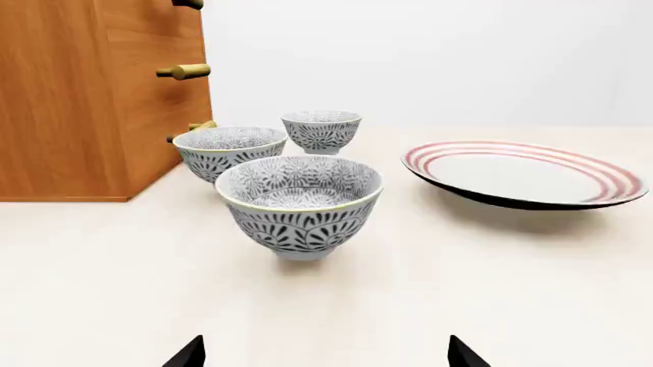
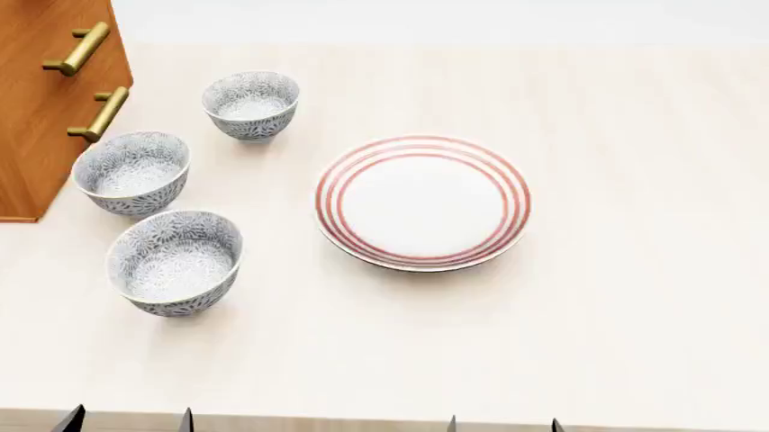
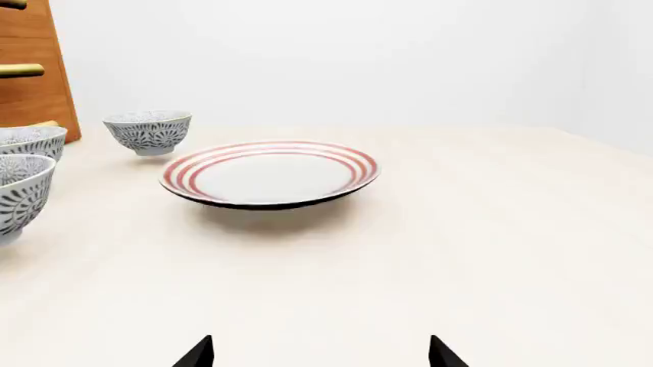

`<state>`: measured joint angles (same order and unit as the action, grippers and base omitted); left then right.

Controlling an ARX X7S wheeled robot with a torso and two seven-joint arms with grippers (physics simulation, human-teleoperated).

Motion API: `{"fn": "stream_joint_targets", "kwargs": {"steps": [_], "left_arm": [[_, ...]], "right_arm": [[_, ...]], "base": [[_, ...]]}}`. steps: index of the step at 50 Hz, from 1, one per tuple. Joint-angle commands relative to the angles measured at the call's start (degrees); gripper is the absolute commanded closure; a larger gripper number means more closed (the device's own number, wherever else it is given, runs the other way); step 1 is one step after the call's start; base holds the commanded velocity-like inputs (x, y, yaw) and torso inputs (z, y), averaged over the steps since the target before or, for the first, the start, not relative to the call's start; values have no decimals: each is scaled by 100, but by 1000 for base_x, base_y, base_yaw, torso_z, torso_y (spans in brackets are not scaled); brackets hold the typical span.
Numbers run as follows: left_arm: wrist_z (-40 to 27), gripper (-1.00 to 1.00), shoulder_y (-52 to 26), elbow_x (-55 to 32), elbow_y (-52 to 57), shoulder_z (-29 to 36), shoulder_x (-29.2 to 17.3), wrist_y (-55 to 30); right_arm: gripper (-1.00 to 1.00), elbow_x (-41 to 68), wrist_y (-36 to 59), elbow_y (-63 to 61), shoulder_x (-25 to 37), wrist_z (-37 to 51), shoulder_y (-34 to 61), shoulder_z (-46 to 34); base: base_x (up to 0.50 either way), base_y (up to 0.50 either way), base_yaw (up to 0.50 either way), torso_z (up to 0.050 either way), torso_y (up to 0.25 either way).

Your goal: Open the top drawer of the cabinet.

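left gripper [image 2: 126, 419]: fingertips only, at near table edge. Spread wide, nothing between them.
right gripper [image 2: 502, 423]: same. Tips well apart, empty, low at near edge.
near bowl [image 2: 176, 262]: patterned, directly ahead of the left gripper, closest of three.
other bowls: middle bowl [image 2: 132, 173] just beside the cabinet's corner; far bowl [image 2: 251, 105] further back.
plate [image 2: 423, 202]: red-ringed, mid-table, ahead of the right gripper. Clear of the bowls.
cabinet [image 2: 36, 108]: far left on the table [image 2: 625, 297], orange-brown. Only its lower part is in head view.
handles: head view shows two brass bars [image 2: 77, 49] and [image 2: 99, 114]. Left wrist view catches three, uppermost [image 1: 186, 4] cut off at the frame edge.
top drawer: front barely visible; looks shut, can't confirm.
step: approach not started. Neither arm is near the cabinet.
next move: probably left arm. Needs to lift over the bowls, reach the uppermost bar, close on it, pull straight out.
risk: middle bowl sits tight under the handles; a low sweep would likely clip it.
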<state>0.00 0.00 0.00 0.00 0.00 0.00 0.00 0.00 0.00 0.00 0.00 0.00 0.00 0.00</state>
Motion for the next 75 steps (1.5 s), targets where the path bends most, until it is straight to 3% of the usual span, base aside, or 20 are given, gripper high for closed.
{"fn": "stream_joint_targets", "kwargs": {"steps": [1,23,52,75], "left_arm": [[-147,-100,-3,-27,-33,116,-91,56],[-639,-100,-17,-84,-128,478,-366,195],[-923,-100,-66,-86,-152,787,-576,101],[-1104,-100,-105,-116,-178,952,-694,26]], "right_arm": [[-100,88,-29,57,88,107,11,-120],[-100,312,-41,26,382,452,3,-479],[-100,527,-87,89,555,672,45,-682],[-100,661,-108,105,669,833,70,-818]], "base": [[0,0,0,0,0],[0,0,0,0,0],[0,464,0,0,0],[0,0,0,47,128]]}}
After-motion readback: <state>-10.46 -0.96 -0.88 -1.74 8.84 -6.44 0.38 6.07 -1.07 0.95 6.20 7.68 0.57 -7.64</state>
